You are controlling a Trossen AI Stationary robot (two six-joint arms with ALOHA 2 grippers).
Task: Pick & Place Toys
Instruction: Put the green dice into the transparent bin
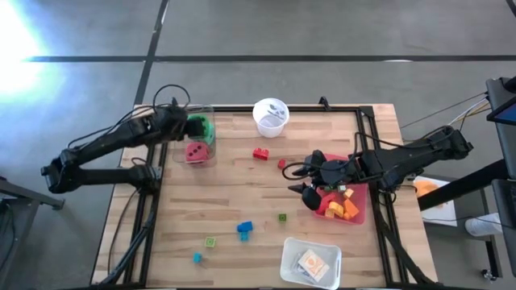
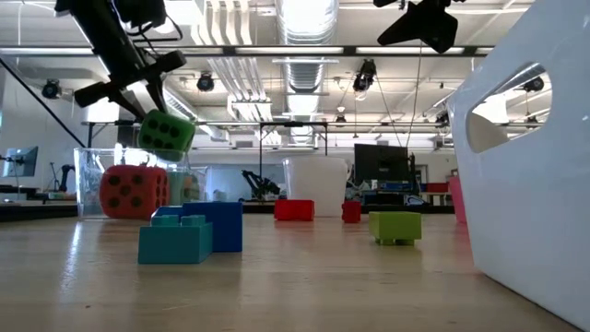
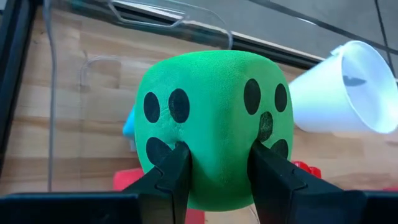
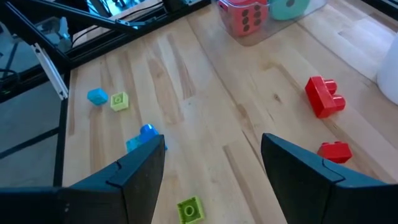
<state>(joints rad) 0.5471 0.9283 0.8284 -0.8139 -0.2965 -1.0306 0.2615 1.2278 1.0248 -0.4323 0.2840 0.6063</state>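
Note:
My left gripper (image 1: 192,127) is shut on the green die (image 3: 211,118), which hangs over a clear box (image 1: 211,113) at the table's far left. Inside that box a red die (image 1: 195,151) rests on the floor, and a teal die (image 4: 289,6) shows beside it. Small bricks lie loose on the wood: two red (image 1: 260,153), a blue pair (image 1: 244,229), a green one (image 1: 282,217), a lime one (image 1: 210,241) and a teal one (image 1: 197,258). My right gripper (image 1: 305,182) stands open at the right, above the wood beside a red tray (image 1: 360,219). My left gripper pinches the green die between its two fingers (image 3: 169,171), on the lower part of the dotted side facing the wrist (image 3: 214,177). The soft surface dents in between them. The fingers slant down from the table's left. The die hangs tilted and lifted clear (image 2: 166,134), above the red die.
A white cup (image 1: 270,117) stands at the far edge, right of the clear box. The red tray holds orange and yellow bricks (image 1: 343,208). A white rectangular tray (image 1: 310,262) sits at the near edge. Bare wood lies at the table's middle.

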